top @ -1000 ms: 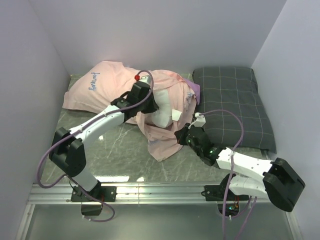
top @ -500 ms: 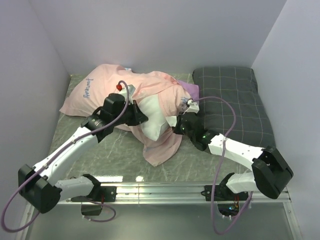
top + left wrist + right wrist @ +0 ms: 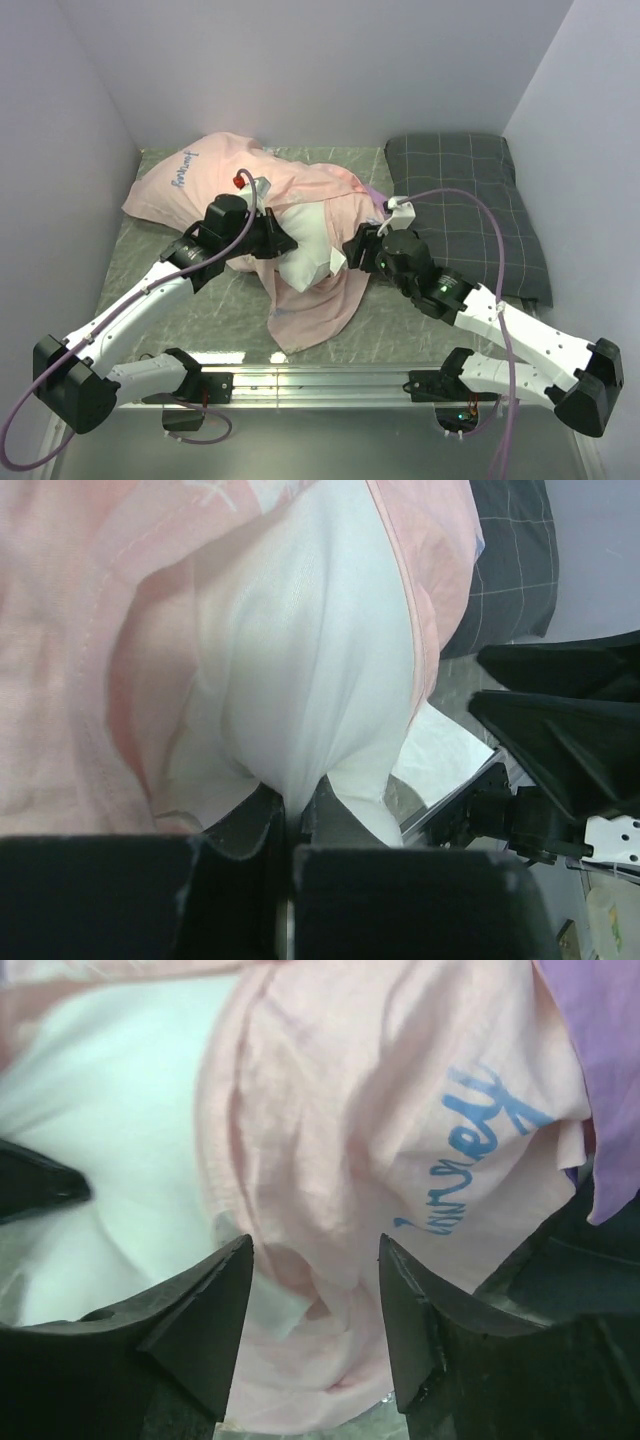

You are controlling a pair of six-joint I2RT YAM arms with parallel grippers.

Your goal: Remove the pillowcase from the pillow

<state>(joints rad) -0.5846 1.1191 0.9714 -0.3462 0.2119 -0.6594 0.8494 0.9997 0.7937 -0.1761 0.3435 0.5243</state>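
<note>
My left gripper (image 3: pixel 293 810) pinches the white pillow (image 3: pixel 300 650) by its corner, centre of the overhead view, to anchor it. My right gripper (image 3: pixel 315 1300), fingers wide, straddles the salmon pillowcase (image 3: pixel 370 1110) bunched around it, probably to peel.

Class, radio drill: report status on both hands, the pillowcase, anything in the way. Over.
Left hand shut on the pillow. Right hand open at the pillowcase. Pillowcase partly off, pillow end bared. Grey pillow alongside.
</note>
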